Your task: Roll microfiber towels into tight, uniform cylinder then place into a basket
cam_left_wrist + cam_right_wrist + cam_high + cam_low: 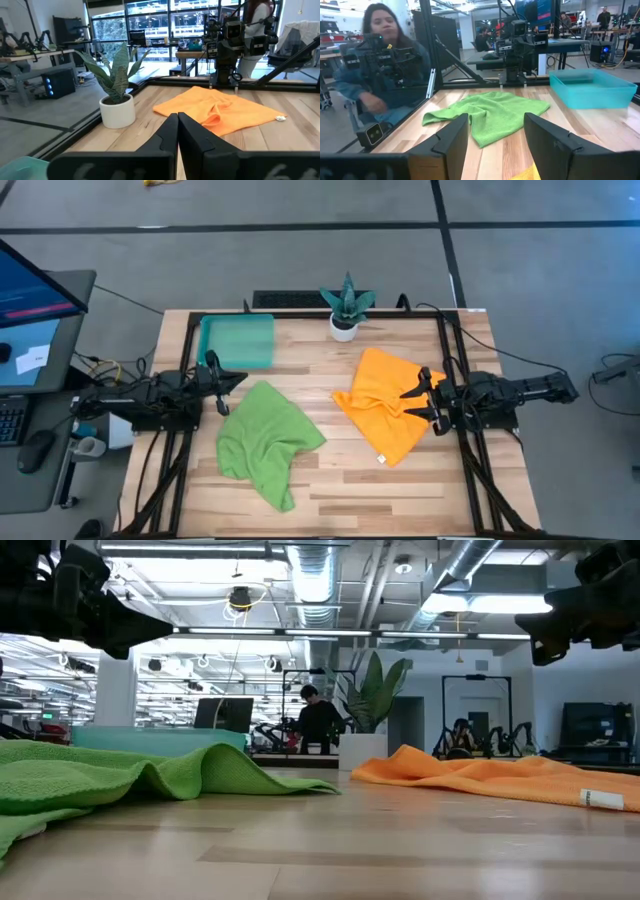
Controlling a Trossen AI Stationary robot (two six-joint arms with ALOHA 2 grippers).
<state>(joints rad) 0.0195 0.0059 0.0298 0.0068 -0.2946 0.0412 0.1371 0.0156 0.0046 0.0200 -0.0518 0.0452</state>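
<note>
The lime green towel (265,442) lies crumpled on the table's near left part, also seen in the right wrist view (495,112) and the low view (120,775). The orange towel (385,405) lies loosely spread at the right, its white tag (381,458) toward the near edge; the left wrist view shows this towel too (220,107). The teal basket (237,340) stands on the table at the far left. My left gripper (177,120) is shut, level above the table's left edge. My right gripper (495,127) is open, level above the orange towel's right edge. Neither gripper holds anything.
A small white pot with a spiky green plant (345,312) stands at the far edge between the basket and the orange towel. A black frame (455,360) runs around the table. A person (385,65) sits just beyond the table's edge. Bare wood (330,480) lies between the towels.
</note>
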